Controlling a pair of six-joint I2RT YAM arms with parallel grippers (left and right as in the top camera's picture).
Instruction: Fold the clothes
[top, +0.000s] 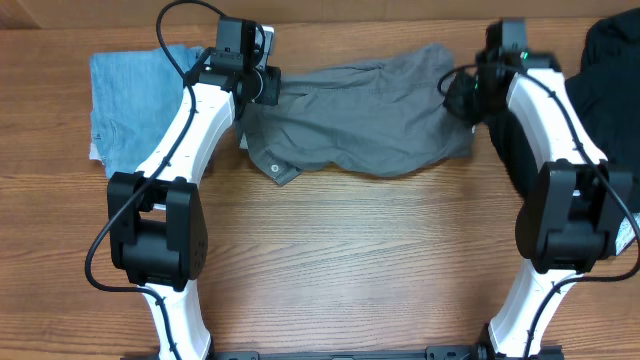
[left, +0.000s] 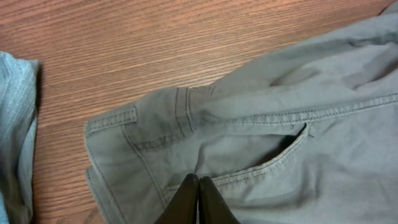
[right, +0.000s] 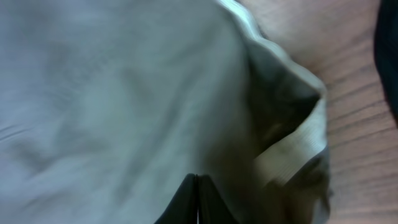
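Observation:
The grey shorts (top: 360, 125) lie crumpled across the far middle of the table. Over their left end sits my left gripper (top: 268, 85). In the left wrist view its jaws (left: 198, 179) are shut tip to tip just above a stitched pocket (left: 273, 163), with no cloth visibly pinched. At the shorts' right end is my right gripper (top: 462, 95). Seen from the right wrist, it (right: 196, 177) is also shut, over smooth grey fabric (right: 112, 99) beside a folded-over ribbed band (right: 298, 146).
A light-blue denim garment (top: 130, 95) lies at the far left, its edge (left: 15, 124) close to the shorts. A black garment (top: 612, 70) lies at the far right (right: 388, 56). Bare wood (top: 350, 260) fills the near half.

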